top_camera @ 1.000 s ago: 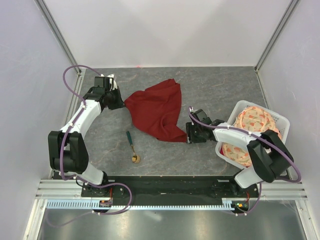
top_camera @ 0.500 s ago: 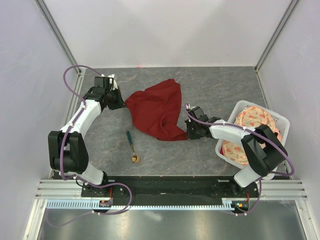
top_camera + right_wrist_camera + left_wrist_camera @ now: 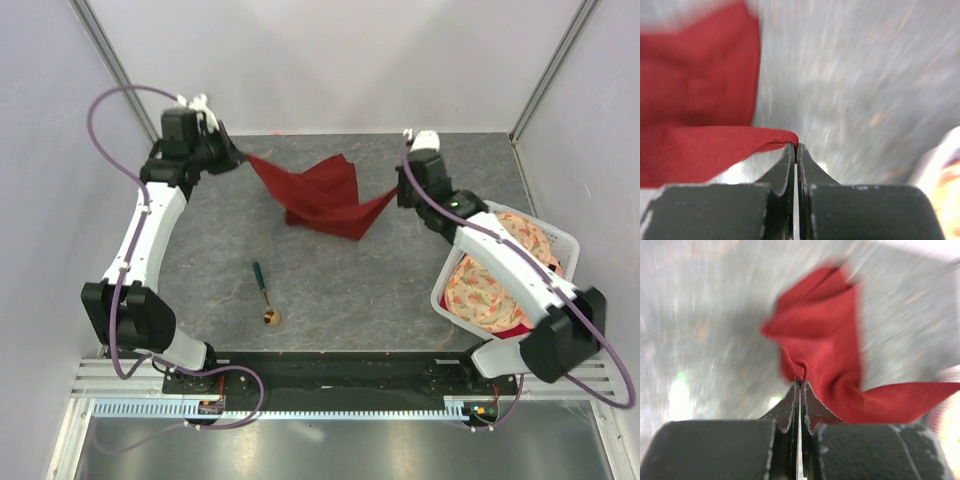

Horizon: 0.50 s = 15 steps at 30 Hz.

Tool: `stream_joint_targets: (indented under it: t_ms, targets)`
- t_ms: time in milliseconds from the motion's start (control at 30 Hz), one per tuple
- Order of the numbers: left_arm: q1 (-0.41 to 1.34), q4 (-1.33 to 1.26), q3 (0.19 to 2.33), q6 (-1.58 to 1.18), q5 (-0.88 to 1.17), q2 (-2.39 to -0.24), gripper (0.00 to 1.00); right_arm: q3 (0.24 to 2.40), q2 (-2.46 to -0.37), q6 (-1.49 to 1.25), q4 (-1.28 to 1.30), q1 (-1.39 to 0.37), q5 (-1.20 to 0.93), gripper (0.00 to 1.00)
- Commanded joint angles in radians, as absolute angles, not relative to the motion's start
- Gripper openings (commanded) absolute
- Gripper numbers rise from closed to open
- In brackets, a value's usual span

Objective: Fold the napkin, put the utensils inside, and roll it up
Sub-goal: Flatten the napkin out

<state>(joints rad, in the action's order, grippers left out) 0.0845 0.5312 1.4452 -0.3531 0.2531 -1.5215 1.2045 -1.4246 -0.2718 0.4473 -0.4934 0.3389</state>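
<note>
Nearest my bases: spoon flat on the table, gold bowl toward me, green handle pointing away, well apart from both claws. Right side, near: white basket holding a floral cloth, below my right forearm. Farther out: napkin strung between my two claws. Left claw, at the far left of the table, is clenched on the napkin's left corner. In the left wrist view the fingers meet with red cloth pinched at their tips, and the napkin fans out straight ahead of the left claw, bunched at the pinch. Right claw, toward the far right, is clenched on the opposite corner. In the right wrist view the jaws are pressed together on a thin red edge, and the napkin runs off to the left of the right claw. Between the claws the cloth sags in folds, lowest fold on the side toward me. Both wrist views are motion-blurred; I cannot tell whether the sag touches the table.
</note>
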Motion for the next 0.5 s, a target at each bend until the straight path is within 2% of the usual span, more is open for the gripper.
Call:
stream_joint_targets:
  t_ms: [0, 267, 467]
  targets:
    - [0.077, 0.512, 1.682, -0.426, 0.296, -1.419, 0.02, 1.374, -1.283, -0.127, 0.472, -0.499, 0.526, 0.0]
    - [0.077, 0.594, 1.946, -0.425, 0.259, -1.298, 0.02, 1.491, -1.042, 0.027, 0.405, -0.5, 0.425, 0.0]
    - [0.077, 0.65, 2.023, -0.422, 0.244, -1.186, 0.02, 1.523, -0.914, 0.077, 0.399, -0.499, 0.365, 0.0]
